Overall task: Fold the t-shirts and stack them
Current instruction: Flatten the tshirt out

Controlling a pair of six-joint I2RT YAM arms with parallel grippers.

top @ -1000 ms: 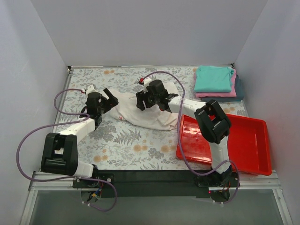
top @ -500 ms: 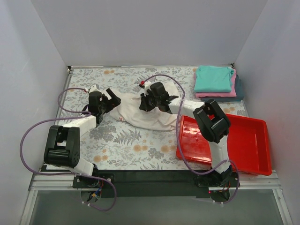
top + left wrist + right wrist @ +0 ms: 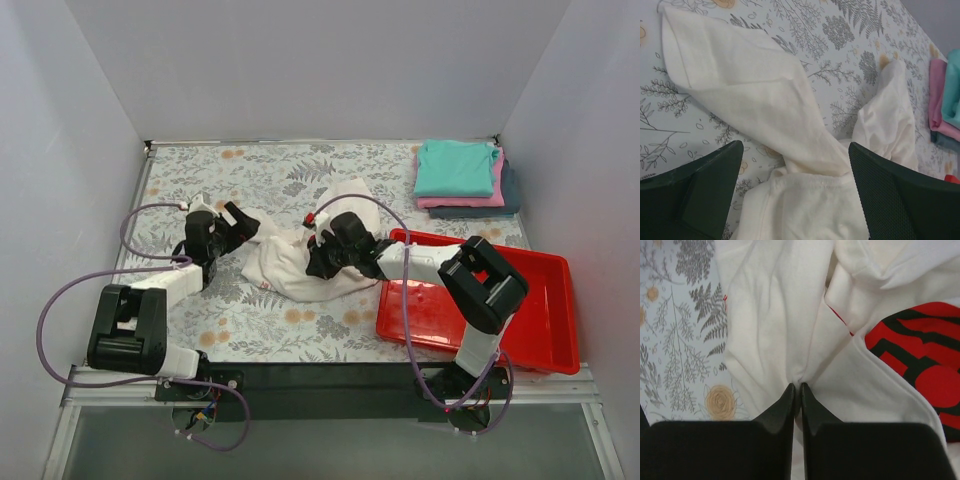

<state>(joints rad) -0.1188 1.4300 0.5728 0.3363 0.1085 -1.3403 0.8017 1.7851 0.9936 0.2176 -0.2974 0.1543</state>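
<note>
Lying crumpled near the middle of the worktop (image 3: pixel 250 310), the white t-shirt (image 3: pixel 290 268) is a soft, matte heap of rumpled folds, with one part drawn up toward the back. The surface under it is printed with grey ferns and pale orange flowers. The right wrist view shows the cloth gathered into deep creases, and a bold red and black print (image 3: pixel 920 365) shows on a flatter panel to one side.

At the far right corner sits a neat pile of flat squares, the teal tee (image 3: pixel 455 165) on top, the pink tee (image 3: pixel 468 201) under it and the dark blue-grey tee (image 3: pixel 510 190) at the bottom. The glossy red tray (image 3: pixel 480 310), hard plastic with a raised rim, lies just beside the white shirt on its right.

The left arm stretches low along the worktop, and the left claw (image 3: pixel 240 222) is spread wide at the shirt's left edge. Cloth runs between its dark, textured fingers (image 3: pixel 880 190), but it grips nothing. The right arm bends at the elbow above the tray and reaches leftward. The right claw (image 3: pixel 318 262) is pressed fully together, pinching a ridge of white cloth at its tips.
</note>
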